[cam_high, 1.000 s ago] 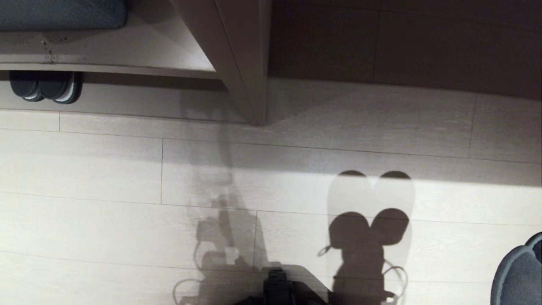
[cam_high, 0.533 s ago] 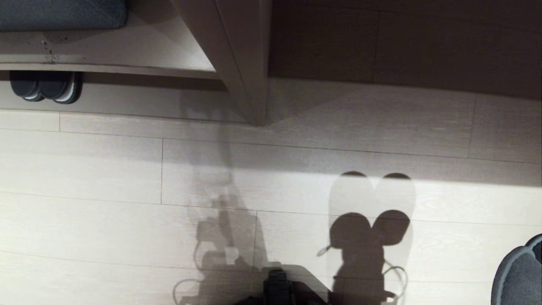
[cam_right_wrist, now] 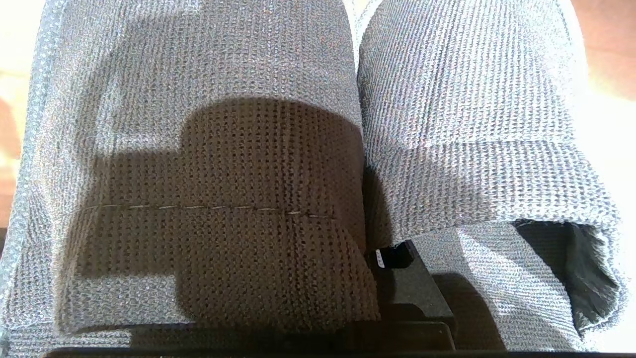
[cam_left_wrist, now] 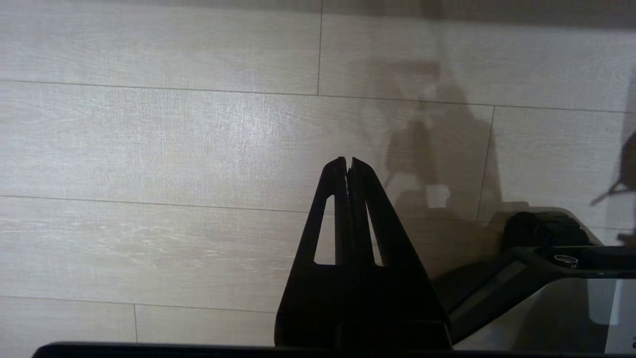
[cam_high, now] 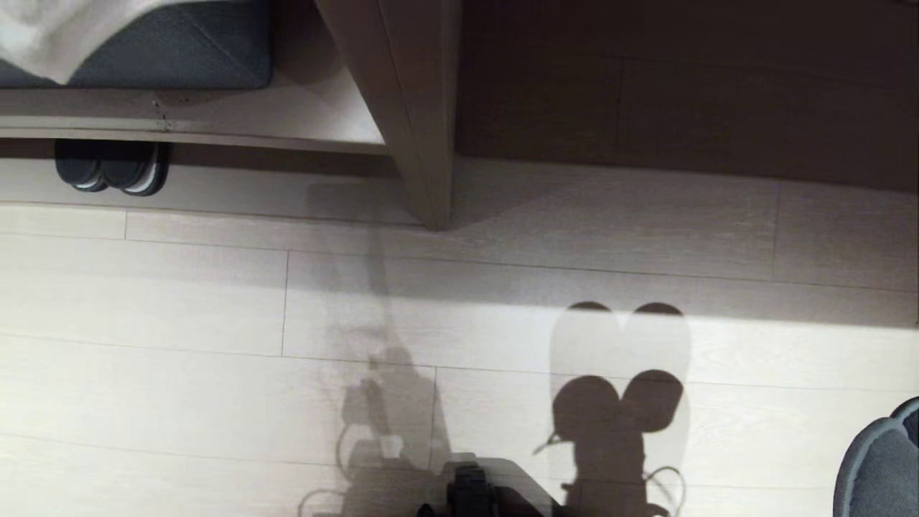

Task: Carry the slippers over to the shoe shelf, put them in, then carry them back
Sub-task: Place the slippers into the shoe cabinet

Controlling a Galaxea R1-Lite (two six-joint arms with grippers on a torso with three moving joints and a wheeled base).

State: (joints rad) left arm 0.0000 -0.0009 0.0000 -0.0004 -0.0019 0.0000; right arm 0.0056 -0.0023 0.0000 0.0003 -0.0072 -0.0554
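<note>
The slippers [cam_right_wrist: 318, 149] fill the right wrist view side by side, toes pointing away, in dark knitted fabric. My right gripper [cam_right_wrist: 382, 258] is shut on them where they meet. One black fingertip [cam_right_wrist: 400, 256] shows between the two; the other is hidden under the near toe band. In the head view only a slipper's edge [cam_high: 879, 467] shows at the bottom right. The shoe shelf [cam_high: 423, 108], in beige wood grain with an upright divider, stands at the top. My left gripper [cam_left_wrist: 348, 161] hangs shut and empty over bare floor.
A dark pair with pale sole rims [cam_high: 111, 166] sits under the shelf's left board. A dark cushion [cam_high: 179, 50] with a white cloth [cam_high: 64, 29] lies on that board. Pale plank floor [cam_high: 179, 323] spreads in front, crossed by my shadows. My base [cam_high: 470, 495] shows at the bottom.
The whole head view has shifted down a little, so the camera moved. More of the cushion and the white cloth show now. Nothing on the floor has moved.
</note>
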